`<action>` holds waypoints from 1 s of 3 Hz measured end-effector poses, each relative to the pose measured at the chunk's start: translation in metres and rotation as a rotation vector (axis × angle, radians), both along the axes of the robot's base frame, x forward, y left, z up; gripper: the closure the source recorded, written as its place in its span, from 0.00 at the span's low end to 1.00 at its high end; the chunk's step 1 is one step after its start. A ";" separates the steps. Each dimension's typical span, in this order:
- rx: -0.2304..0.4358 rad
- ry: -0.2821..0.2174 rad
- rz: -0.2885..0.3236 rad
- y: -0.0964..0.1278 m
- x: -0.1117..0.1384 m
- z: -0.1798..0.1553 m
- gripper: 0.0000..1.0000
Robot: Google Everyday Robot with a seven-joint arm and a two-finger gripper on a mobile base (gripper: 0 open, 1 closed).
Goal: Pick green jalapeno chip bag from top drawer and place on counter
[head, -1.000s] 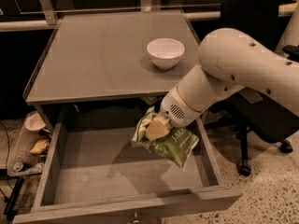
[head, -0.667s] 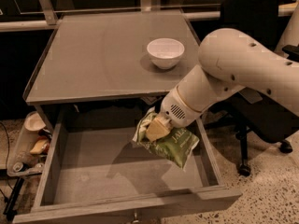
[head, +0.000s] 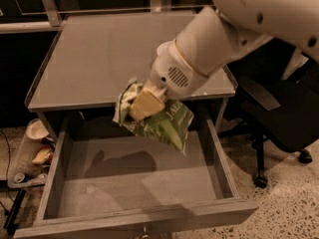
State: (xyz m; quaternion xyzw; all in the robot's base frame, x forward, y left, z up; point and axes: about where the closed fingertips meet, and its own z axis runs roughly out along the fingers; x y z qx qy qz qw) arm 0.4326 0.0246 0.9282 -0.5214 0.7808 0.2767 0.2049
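Observation:
My gripper (head: 142,103) is shut on the green jalapeno chip bag (head: 167,123). The crinkly bag hangs tilted from the yellowish fingers (head: 145,105), lifted well above the floor of the open top drawer (head: 134,180), just in front of the front edge of the counter (head: 109,59). The bag's white lettering faces the camera. My white arm (head: 209,39) reaches in from the upper right and covers the right part of the counter. The white bowl seen before is hidden behind the arm.
A black office chair (head: 279,118) stands to the right of the unit. Cups and litter (head: 37,143) lie on the floor at the left. A clear raised edge with metal posts (head: 47,4) runs along the counter's back.
The gripper has lifted the chip bag up out of the drawer, toward the counter's front edge. The arm now fills more of the view and covers the bowl.

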 end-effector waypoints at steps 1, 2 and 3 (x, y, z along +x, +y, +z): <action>0.023 -0.048 0.048 0.028 0.016 0.043 1.00; 0.035 -0.070 0.056 0.034 0.016 0.055 1.00; 0.050 -0.070 0.053 0.038 0.021 0.053 1.00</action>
